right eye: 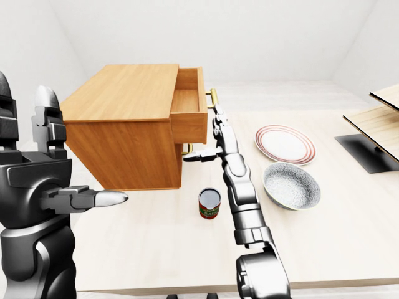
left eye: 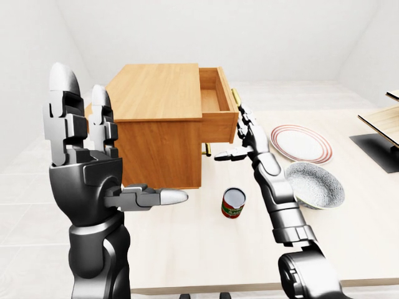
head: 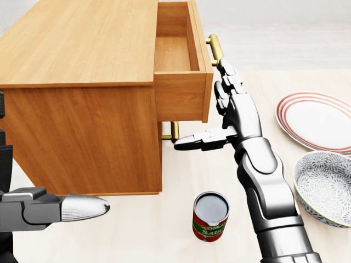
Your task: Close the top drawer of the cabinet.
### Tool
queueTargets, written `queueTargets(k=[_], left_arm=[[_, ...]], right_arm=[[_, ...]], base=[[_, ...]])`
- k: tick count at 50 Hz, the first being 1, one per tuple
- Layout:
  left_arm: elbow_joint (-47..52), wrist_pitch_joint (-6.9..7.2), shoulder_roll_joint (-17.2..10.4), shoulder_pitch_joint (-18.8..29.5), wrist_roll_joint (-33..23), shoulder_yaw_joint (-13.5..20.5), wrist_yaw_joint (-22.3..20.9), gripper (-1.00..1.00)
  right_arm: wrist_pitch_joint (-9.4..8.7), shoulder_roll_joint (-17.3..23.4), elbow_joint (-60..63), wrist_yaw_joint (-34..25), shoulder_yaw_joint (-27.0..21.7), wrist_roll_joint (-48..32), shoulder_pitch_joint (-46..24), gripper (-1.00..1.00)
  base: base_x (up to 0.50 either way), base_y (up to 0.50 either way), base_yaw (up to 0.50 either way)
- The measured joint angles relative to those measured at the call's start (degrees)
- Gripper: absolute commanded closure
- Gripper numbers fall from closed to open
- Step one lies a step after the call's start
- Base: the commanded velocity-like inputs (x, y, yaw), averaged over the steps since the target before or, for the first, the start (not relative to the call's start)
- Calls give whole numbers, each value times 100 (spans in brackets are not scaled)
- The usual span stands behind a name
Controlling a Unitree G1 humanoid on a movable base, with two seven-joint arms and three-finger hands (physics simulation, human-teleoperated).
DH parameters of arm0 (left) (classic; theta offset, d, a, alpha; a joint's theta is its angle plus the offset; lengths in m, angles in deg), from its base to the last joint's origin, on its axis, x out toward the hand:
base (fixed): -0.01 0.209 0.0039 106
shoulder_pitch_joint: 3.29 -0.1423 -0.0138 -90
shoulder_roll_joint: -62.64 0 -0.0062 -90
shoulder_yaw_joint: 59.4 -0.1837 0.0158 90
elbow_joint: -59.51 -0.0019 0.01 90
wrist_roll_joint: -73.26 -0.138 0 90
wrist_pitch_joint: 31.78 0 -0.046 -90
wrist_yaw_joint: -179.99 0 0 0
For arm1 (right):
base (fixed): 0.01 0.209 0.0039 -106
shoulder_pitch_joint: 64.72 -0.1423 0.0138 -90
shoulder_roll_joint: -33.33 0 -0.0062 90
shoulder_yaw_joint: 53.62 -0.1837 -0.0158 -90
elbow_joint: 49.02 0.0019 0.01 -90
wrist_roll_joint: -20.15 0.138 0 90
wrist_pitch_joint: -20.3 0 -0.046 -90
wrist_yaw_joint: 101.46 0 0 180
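Fingers of the silver-and-black right hand (head: 233, 112) are held spread and upright, with the thumb stretched out sideways toward the head view's left; nothing is gripped. Just to that hand's left the light wooden top drawer (head: 184, 66) is seen pulled out of the wooden cabinet (head: 82, 98), its brass bar handle (head: 216, 48) standing just above the fingertips (head: 224, 67); contact with the drawer face cannot be told. Below the hand a red-labelled tomato sauce can (head: 210, 216) is set on the pale table (head: 164, 230). To its right a red-rimmed white plate (head: 318, 120) and a grey patterned bowl (head: 324, 187) are placed. The left hand (left eye: 81, 162) is raised well apart, fingers extended and empty
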Motion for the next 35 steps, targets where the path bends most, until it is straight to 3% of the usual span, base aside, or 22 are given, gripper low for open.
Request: queueTargets(k=[15,35], left_arm=[[0,0,3,-12,-8,-11,-13,-100],[31,0,7,-1,-3,-21,-16,-100]], right_arm=[[14,-116,-91,-4,9,-19,-103,-100],[278,-354,-424,-148,94,-5,-257,-100]], base=[[1,0,1],[1,0,1]])
